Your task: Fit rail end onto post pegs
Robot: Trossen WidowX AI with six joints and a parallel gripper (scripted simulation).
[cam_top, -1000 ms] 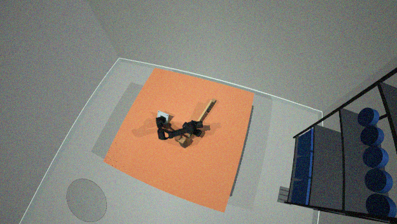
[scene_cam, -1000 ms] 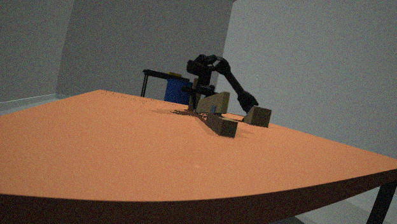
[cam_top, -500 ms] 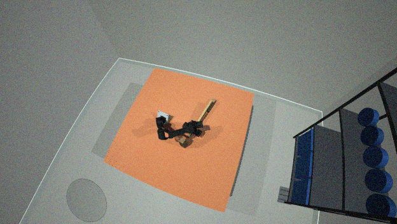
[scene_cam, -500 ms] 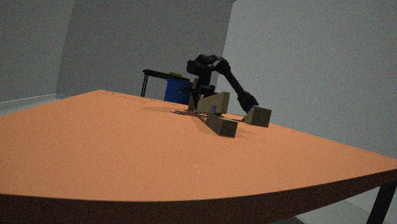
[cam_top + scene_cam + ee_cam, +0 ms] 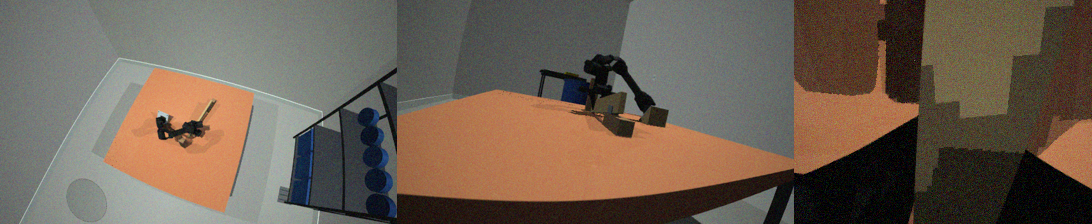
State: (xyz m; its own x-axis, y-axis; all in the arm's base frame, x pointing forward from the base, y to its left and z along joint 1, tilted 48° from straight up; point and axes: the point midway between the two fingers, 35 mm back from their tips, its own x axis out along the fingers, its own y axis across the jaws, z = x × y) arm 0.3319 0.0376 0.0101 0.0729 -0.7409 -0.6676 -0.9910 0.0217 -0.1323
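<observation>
The wooden rail (image 5: 205, 110) (image 5: 612, 102) runs from behind the grey bracket (image 5: 610, 109) on the low footboard block (image 5: 618, 124) toward the upright wooden post (image 5: 588, 104) (image 5: 182, 140). My gripper (image 5: 193, 128) (image 5: 593, 105) (image 5: 949, 128) points down close to the post and is shut on the rail, toward its post-side end. In the wrist view the rail fills the space between the two black fingers. The pegs, the holes and the rail's end at the post are hidden by the gripper, so I cannot tell whether they touch or whether the rail is level.
The orange table top (image 5: 178, 178) (image 5: 524, 153) carries everything. A wooden block (image 5: 656, 116) stands at the right in the exterior view, beside the arm's base. A dark rack with blue bins (image 5: 375, 157) stands beyond the table, away from the arm.
</observation>
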